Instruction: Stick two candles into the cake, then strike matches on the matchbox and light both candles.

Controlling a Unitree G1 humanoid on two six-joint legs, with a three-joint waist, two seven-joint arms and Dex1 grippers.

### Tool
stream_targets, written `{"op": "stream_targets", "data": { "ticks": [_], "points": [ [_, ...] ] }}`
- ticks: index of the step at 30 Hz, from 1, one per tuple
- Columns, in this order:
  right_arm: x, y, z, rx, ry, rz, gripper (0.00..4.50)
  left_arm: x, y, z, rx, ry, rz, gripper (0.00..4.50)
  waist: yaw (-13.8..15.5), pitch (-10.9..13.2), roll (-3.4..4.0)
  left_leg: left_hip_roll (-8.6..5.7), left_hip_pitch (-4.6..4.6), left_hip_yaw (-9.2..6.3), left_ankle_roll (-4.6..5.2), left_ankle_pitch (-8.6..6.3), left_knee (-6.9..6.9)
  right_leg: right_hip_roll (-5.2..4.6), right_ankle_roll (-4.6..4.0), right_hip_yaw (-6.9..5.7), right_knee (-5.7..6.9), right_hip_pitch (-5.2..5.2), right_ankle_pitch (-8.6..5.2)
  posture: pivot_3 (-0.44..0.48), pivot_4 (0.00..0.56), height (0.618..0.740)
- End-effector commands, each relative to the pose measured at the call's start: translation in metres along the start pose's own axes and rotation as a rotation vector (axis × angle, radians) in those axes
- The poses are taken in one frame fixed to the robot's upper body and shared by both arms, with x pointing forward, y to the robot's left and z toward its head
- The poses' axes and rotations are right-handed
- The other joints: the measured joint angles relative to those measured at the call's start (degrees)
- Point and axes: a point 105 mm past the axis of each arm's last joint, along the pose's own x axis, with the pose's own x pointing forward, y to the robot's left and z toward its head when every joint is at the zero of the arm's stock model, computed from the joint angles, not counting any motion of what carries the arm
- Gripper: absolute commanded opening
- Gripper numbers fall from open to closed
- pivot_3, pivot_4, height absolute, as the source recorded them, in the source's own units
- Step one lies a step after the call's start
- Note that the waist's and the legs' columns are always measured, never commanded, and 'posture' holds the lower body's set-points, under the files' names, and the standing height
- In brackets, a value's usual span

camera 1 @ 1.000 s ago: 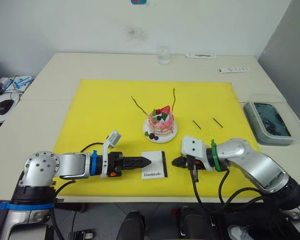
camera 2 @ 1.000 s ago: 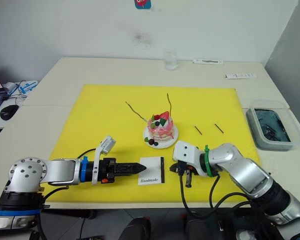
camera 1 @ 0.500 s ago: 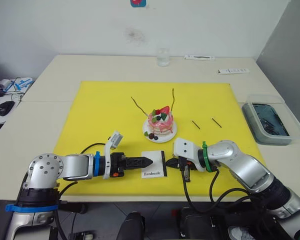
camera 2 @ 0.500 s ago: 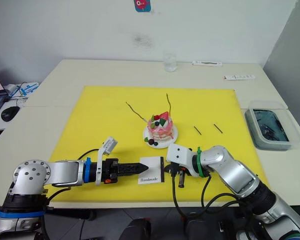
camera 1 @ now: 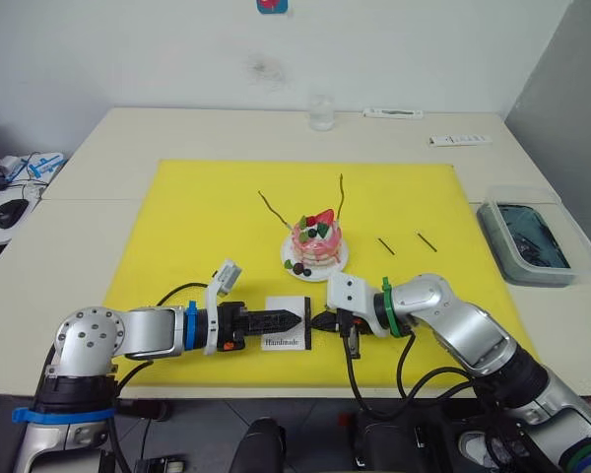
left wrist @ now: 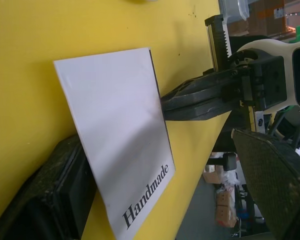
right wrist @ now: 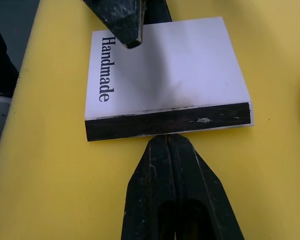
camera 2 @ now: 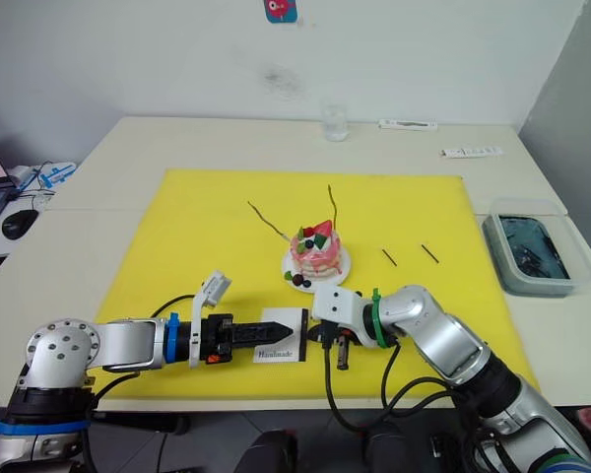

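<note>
Matchbox (camera 1: 287, 323) sits at the mat's (camera 1: 177, 217) near edge between both grippers; flat, light, stiff card, likely slides easily; we'd take it by the flat faces, keeping the dark strip free; left gripper (camera 1: 294, 319) has fingers spread around the box, not clearly clamping; right gripper (right wrist: 162, 145) pressed shut, tip touching the strip edge; farther back, cake (camera 1: 315, 241) with both candles (camera 1: 272, 208) stuck in; matches (camera 1: 386, 245) beyond on the right, untouched; versus a second ago, the box has slid left and the right arm has pushed in closer.
</note>
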Motion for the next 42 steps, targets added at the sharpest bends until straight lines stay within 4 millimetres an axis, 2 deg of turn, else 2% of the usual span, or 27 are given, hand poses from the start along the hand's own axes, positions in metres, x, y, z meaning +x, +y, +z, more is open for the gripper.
{"op": "stream_targets", "data": {
  "ticks": [1, 5, 8, 20, 26, 31, 35, 38, 42],
  "points": [
    [0.003, 0.003, 0.013, -0.045, -0.035, 0.026, 0.02, 0.009, 0.000, -0.014, -0.018, 0.050, -0.011, 4.50, 0.01, 0.00, 0.00, 0.00, 0.00, 0.00, 0.00, 0.00, -0.01, 0.00, 0.03, 0.00, 0.00, 0.00, 0.02, 0.000, 0.150, 0.740],
    [0.004, 0.004, 0.014, -0.048, -0.038, 0.029, 0.02, 0.010, 0.000, -0.016, -0.018, 0.052, -0.010, 4.50, 0.03, 0.00, 0.00, -0.01, -0.01, 0.00, 0.00, 0.00, -0.01, -0.01, 0.10, -0.01, -0.03, 0.00, 0.05, 0.000, 0.150, 0.740],
    [0.004, 0.004, 0.016, -0.049, -0.044, 0.031, 0.00, 0.010, -0.001, -0.016, -0.015, 0.051, -0.007, 3.90, 0.02, 0.00, 0.00, -0.01, -0.01, 0.00, 0.00, 0.00, -0.01, -0.01, 0.08, -0.01, -0.04, 0.00, 0.04, 0.000, 0.150, 0.740],
    [0.004, 0.007, 0.025, -0.050, -0.076, 0.042, 0.00, 0.011, 0.003, -0.018, -0.009, 0.038, 0.021, 0.07, -0.02, 0.00, 0.00, -0.01, -0.22, -0.05, -0.03, -0.02, -0.07, -0.01, 0.12, -0.05, -0.09, -0.17, 0.06, 0.000, 0.150, 0.740],
    [0.000, 0.006, 0.028, -0.055, -0.081, 0.042, 0.00, 0.003, 0.006, -0.014, -0.001, 0.009, 0.042, 0.03, -0.19, 0.01, 0.00, 0.00, -0.20, -0.07, -0.03, -0.02, -0.08, 0.00, 0.12, -0.07, -0.09, -0.17, 0.05, 0.000, 0.150, 0.740],
    [-0.017, -0.003, 0.035, -0.041, -0.109, -0.013, 0.00, -0.008, -0.001, -0.004, 0.030, -0.035, 0.019, 0.03, -0.29, 0.01, 0.01, 0.01, -0.25, -0.08, -0.03, -0.02, -0.09, 0.01, 0.12, -0.07, -0.08, -0.24, 0.05, 0.000, 0.150, 0.740],
    [-0.043, -0.013, 0.050, -0.031, -0.185, -0.094, 0.00, -0.021, -0.020, 0.007, 0.084, -0.084, -0.073, 0.03, -0.29, 0.03, 0.02, 0.03, -0.54, -0.14, -0.03, -0.01, -0.07, 0.04, 0.12, -0.11, -0.02, -0.53, 0.06, 0.000, 0.150, 0.740],
    [-0.064, -0.020, 0.056, -0.055, -0.245, -0.190, 0.00, -0.027, -0.027, 0.005, 0.153, -0.079, -0.092, 0.03, -0.29, 0.03, 0.02, 0.03, -0.65, -0.18, -0.03, -0.01, -0.08, 0.05, 0.11, -0.15, -0.02, -0.63, 0.05, 0.000, 0.150, 0.740],
    [-0.105, -0.022, 0.051, -0.039, -0.270, -0.344, 0.00, -0.033, -0.042, 0.001, 0.266, -0.107, -0.152, 0.03, -0.04, 0.06, 0.03, 0.00, -0.75, -0.10, -0.04, -0.02, -0.12, -0.02, 0.06, -0.11, -0.10, -0.66, -0.01, 0.000, 0.150, 0.740]
  ]
}}
